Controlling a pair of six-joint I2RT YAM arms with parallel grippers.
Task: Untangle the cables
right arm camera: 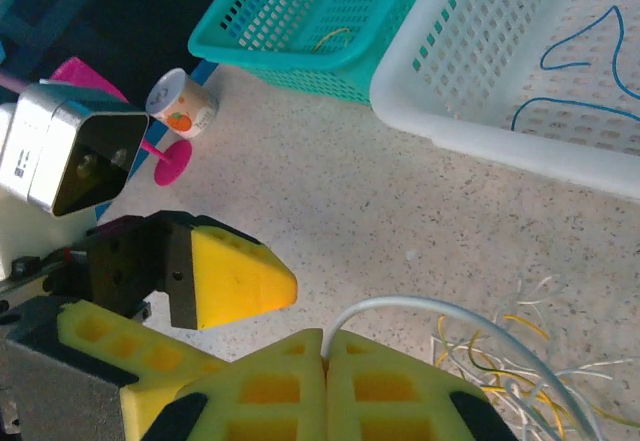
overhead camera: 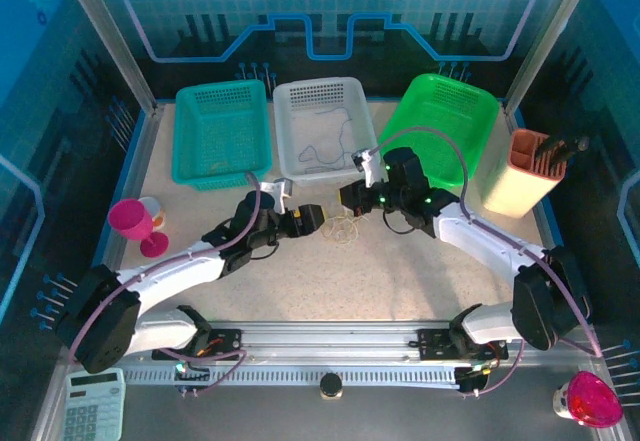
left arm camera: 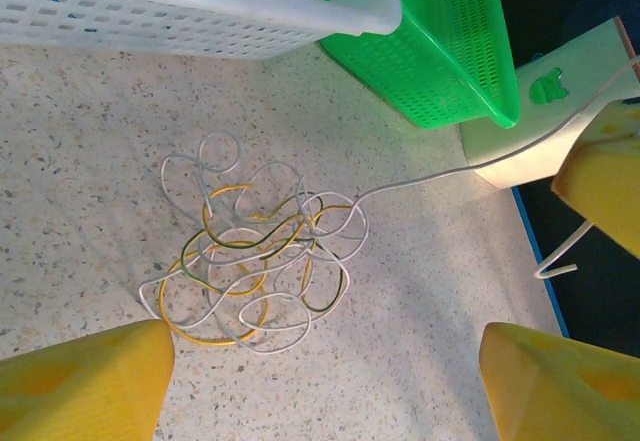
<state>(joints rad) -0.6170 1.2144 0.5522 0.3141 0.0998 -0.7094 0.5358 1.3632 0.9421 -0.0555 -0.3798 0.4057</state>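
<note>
Speckled table [overhead camera: 400,271], just in front of white basket [overhead camera: 316,173]: cables [left arm camera: 255,261] lie knotted | L gripper [left arm camera: 325,346] wide, fingers in the air, clear of heap | R gripper [right arm camera: 325,346] clamped on whitish cable [left arm camera: 420,176] | advice: L pins other loops, R draws slowly, no cinching.

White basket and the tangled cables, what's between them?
Nothing: just bare speckled table between the white basket and the cables, in the left wrist view.
</note>
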